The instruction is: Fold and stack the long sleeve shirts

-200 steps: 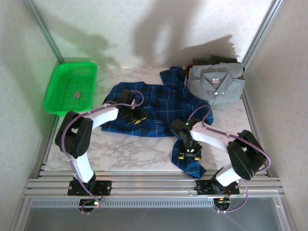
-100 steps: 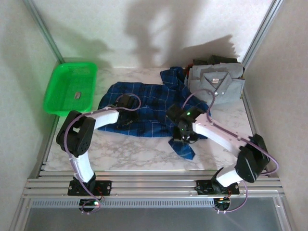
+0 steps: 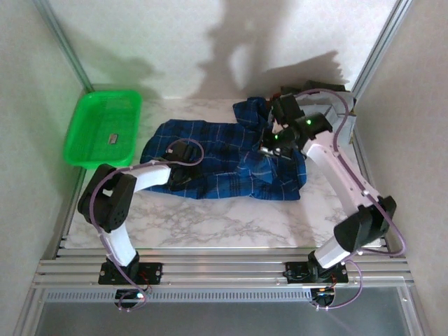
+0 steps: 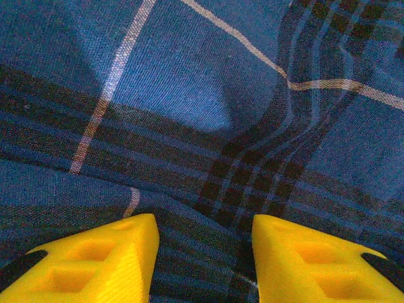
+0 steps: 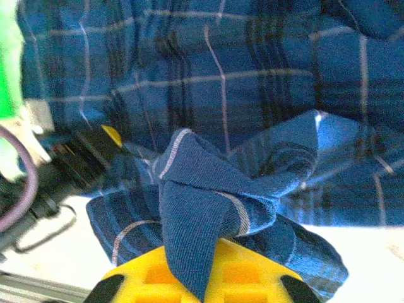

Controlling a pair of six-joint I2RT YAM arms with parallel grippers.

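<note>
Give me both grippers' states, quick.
Left gripper: open, jaws apart over the plaid shirt, gripping nothing.
Right gripper: shut on a bunched fold of the plaid shirt.

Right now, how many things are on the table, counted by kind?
Blue plaid shirt: 1
Grey folded shirt: 1
Dark folded pile under it: 1, pieces uncountable
Green plastic basket: 1
Small grey item in the basket: 1
Total: 5
</note>
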